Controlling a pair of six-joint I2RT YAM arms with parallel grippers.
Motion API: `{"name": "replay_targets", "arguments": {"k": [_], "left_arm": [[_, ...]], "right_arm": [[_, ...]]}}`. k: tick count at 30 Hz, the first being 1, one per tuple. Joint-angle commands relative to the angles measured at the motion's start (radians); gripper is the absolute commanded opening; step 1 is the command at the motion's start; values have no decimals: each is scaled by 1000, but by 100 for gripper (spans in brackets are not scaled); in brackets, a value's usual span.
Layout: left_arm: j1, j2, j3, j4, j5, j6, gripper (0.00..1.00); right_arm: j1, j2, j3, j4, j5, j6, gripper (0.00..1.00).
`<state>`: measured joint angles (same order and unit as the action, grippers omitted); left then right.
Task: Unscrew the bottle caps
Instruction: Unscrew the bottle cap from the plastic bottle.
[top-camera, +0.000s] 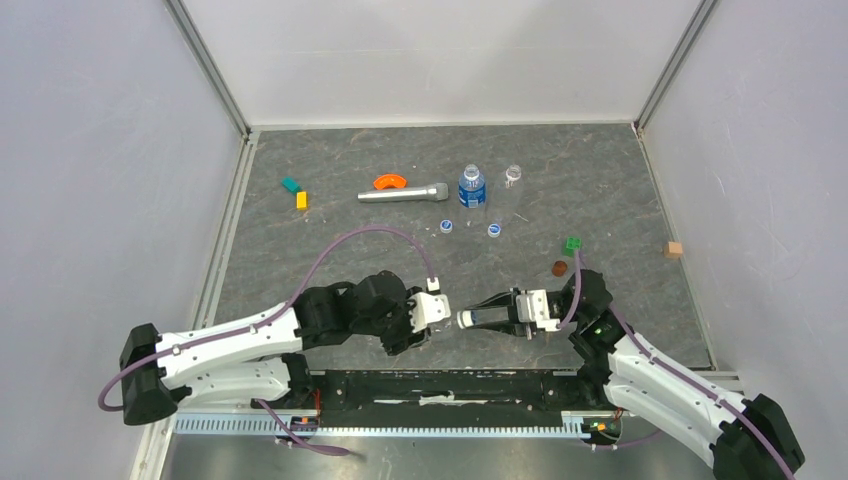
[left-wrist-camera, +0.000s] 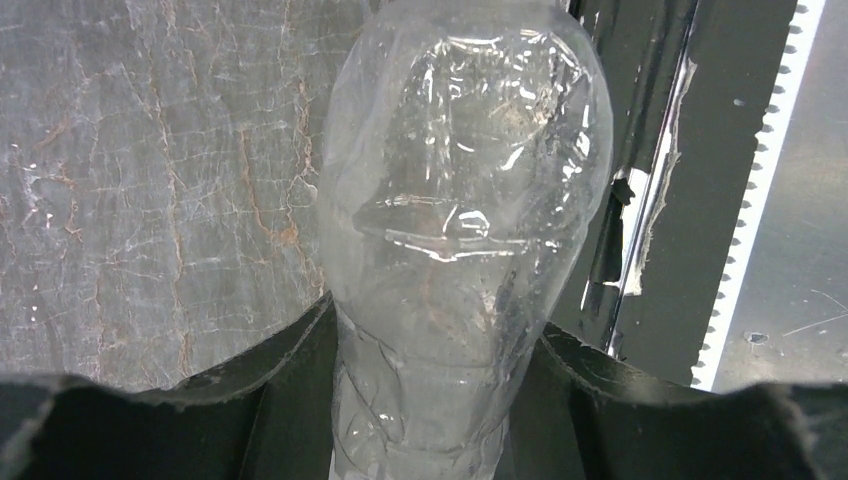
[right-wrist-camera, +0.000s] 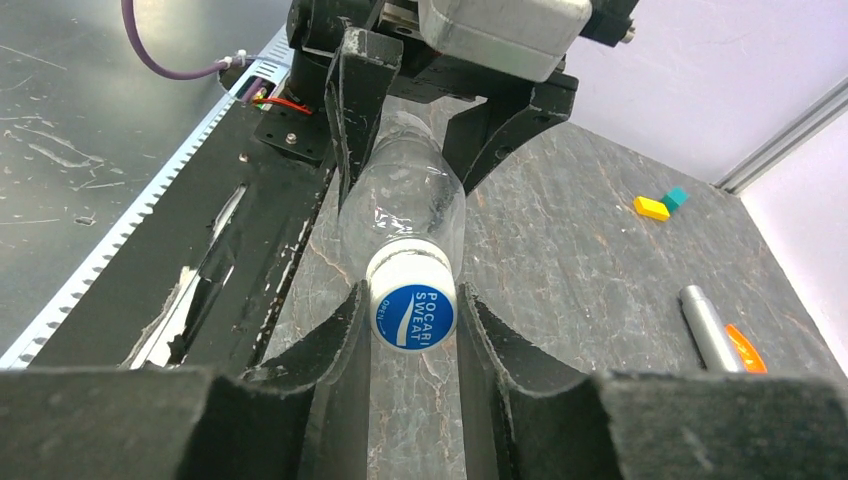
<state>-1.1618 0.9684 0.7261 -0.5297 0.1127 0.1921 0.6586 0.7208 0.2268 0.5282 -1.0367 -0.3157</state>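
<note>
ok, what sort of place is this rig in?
Likely a lab robot test cell: white panels enclose a grey stone-look table, two arms bolted to a rail, toy blocks scattered as props.

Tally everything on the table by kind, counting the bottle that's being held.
Bottles: 3 – labelled bottle, clear bottle, held bottle
Caps: 3 – loose cap, loose cap, screwed-on cap
Blocks: 5 – teal block, yellow block, green block, brown block, tan block
Silver cylinder: 1
Orange curved piece: 1
Total: 13
</note>
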Motion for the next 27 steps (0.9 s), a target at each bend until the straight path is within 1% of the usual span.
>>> {"name": "replay_targets", "arguments": {"k": [1,3,5,6,10,13,20,27], "left_arm": [[-4,56,105,83,65,0,29],[-4,80,115,82,63,-3,29],[-5,95,124,81,63,-5,29],[-4,97,125,82,58,-6,29],[-5,93,122,81,7,-4,28],[-4,88,121,77,-7,-2,28],[-4,101,122,77,-1,2,28],[-4,93,100,114,13,23,27]], "right_arm": [[3,-4,3,-6,25,38,8],[2,-17,-16,32,41,72,11],[2,-30,-36,70,81,107,19],[3,-39,-42,80,106,125,21],[3,-61,-56,82,176,152,25],[2,-65,-61,91,186,169,29],[3,-54,-65,121,186,213,30],[2,-27,-57,150,131,259,32]]}}
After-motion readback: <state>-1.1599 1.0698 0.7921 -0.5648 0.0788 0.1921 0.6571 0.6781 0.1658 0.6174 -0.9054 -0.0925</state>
